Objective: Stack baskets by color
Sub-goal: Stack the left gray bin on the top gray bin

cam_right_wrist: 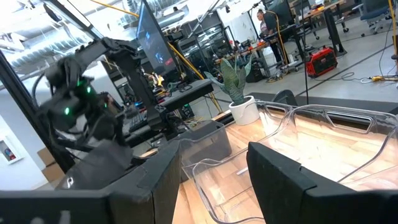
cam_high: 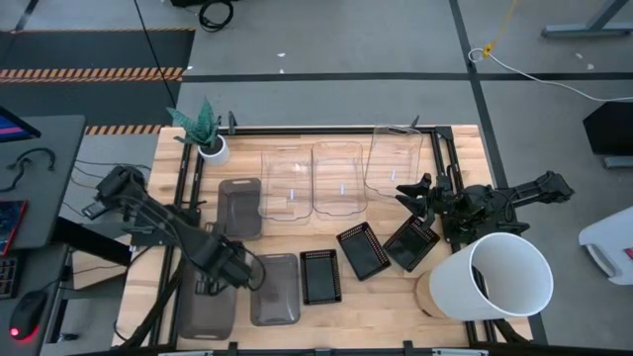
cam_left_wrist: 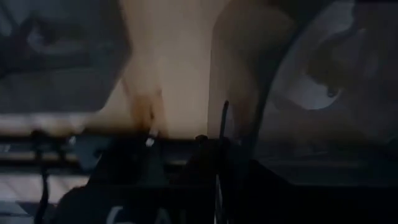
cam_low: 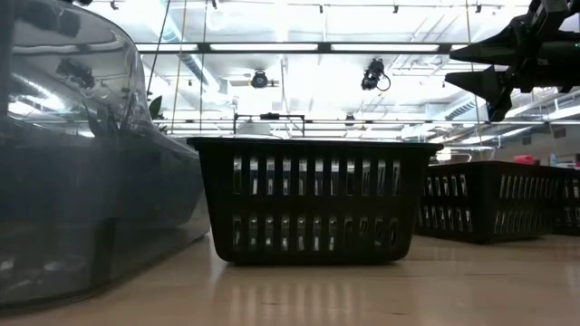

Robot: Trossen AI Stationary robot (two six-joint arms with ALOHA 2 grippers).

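1. Smoky grey plastic sits at the left claw (cam_high: 220, 280): in the high view, lower left of the frame, that claw is closed over the lower-left grey tray. It pinches a wall of that tray.
2. The grey tray at the lower-left corner (cam_high: 206, 309) lies right under the claw; the second grey tray (cam_high: 276, 289) lies just right of it. A third grey tray (cam_high: 238, 208) sits above them, near the frame's centre-left.
3. The right claw (cam_high: 407, 194) hovers at centre right of the high view with its fingers part open, holding nothing. It stands between the right-hand clear bin (cam_high: 394, 154) and the rightmost black mesh basket (cam_high: 411, 242).
4. Two further clear bins, the middle one (cam_high: 339, 176) and the left one (cam_high: 287, 182), stand side by side along the upper middle of the wooden surface (cam_high: 381, 297).
5. Two more black mesh baskets, one upright (cam_high: 319, 276) and one angled (cam_high: 363, 249), lie in the lower middle.
6. A white bucket (cam_high: 499, 277) stands upright at lower right.
7. A potted plant (cam_high: 211, 146) stands at upper left of the surface.
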